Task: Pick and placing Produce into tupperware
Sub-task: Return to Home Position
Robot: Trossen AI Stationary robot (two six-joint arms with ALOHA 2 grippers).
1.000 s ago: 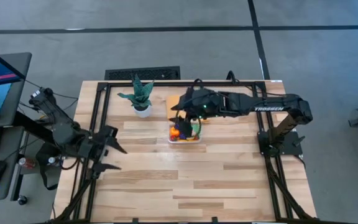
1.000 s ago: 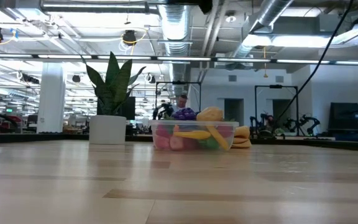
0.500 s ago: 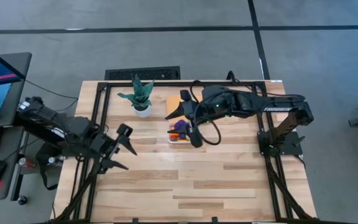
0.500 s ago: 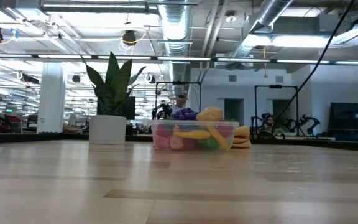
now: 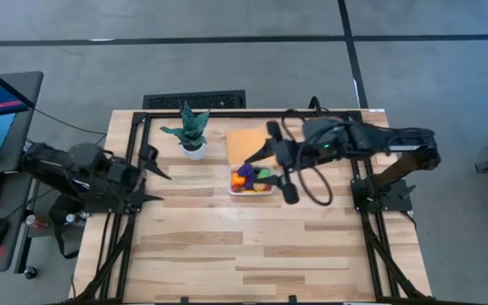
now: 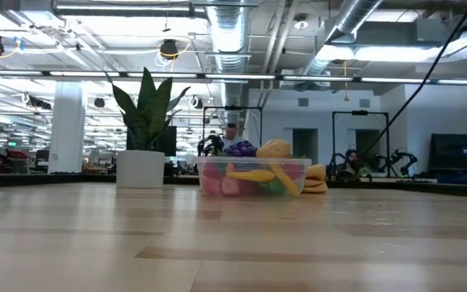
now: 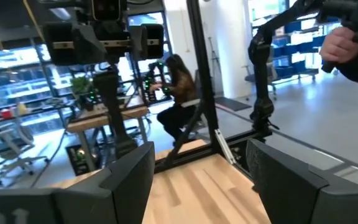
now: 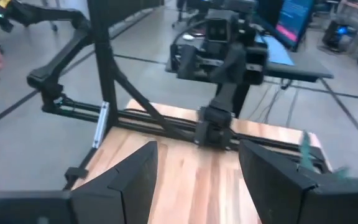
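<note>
The left gripper sits well left of the tupperware, at the table's left edge, fingers spread wide with nothing between them. The plant stands back-left of the tupperware, which rests near the table's middle, piled with produce; the cloth lies flat just behind it. The right gripper hangs above the tupperware's right end, fingers spread wide, holding nothing.
</note>
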